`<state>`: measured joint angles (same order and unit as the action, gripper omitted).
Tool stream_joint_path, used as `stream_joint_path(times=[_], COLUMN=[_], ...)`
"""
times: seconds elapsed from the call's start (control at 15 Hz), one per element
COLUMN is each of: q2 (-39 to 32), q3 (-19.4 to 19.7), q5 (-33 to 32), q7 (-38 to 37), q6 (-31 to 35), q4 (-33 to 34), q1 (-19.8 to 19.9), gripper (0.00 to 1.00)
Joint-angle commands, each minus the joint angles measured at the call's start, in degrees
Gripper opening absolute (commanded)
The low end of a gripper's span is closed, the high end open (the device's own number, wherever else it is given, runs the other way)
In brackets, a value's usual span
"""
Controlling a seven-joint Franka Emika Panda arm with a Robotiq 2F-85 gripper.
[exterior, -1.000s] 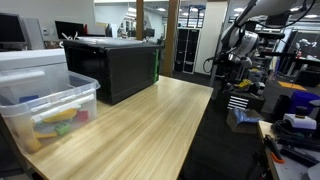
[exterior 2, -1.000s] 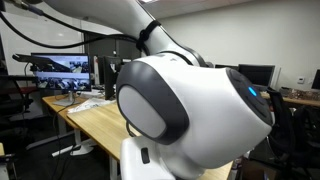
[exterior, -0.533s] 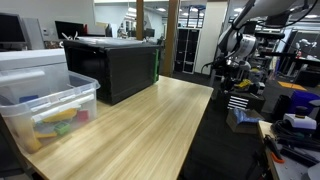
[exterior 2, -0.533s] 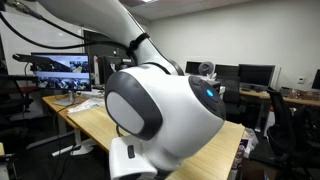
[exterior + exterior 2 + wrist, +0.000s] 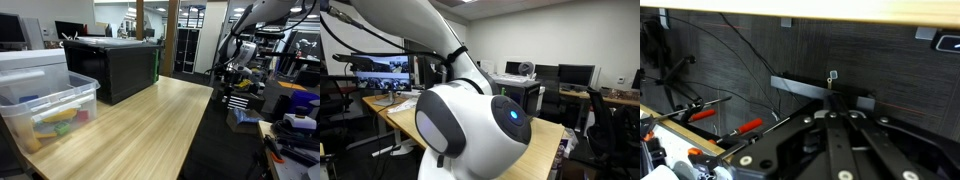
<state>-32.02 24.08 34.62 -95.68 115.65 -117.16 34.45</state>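
My gripper (image 5: 236,74) hangs beyond the far right edge of the long wooden table (image 5: 140,125), over the dark floor. In the wrist view its black fingers (image 5: 816,128) lie pressed together, and their tips meet at the gripper (image 5: 831,103) with nothing visibly between them. Just past the tips a grey flat strip (image 5: 800,87) lies against the dark floor (image 5: 740,55), with a small pale tab (image 5: 832,75) above it. Whether the tips touch the strip I cannot tell. In an exterior view the arm's big white joint (image 5: 470,125) hides the gripper.
A black box (image 5: 112,66) stands on the table's far end and a clear plastic bin (image 5: 45,108) of coloured items at its near left. Red-handled tools (image 5: 705,113) and cables (image 5: 680,70) lie over the dark floor. Monitors (image 5: 380,70) and desks stand behind.
The jaws have closed from part open to shut. The arm's white joint has swung down and left in an exterior view, and the gripper has dropped slightly.
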Motion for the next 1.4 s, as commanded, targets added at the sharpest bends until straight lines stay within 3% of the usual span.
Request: stream_joint_path(times=[0.0, 0.53, 1.33], q2=[-0.2, 0.5, -2.0], q3=[0.7, 1.5, 1.2], q5=[3.2, 10.9, 11.4], q7=[-4.0, -8.2, -15.5], q6=[1.6, 9.6, 13.8], q4=[-0.4, -1.5, 0.3], q1=[-0.2, -0.8, -4.0], gripper=[0.01, 0.01, 0.01])
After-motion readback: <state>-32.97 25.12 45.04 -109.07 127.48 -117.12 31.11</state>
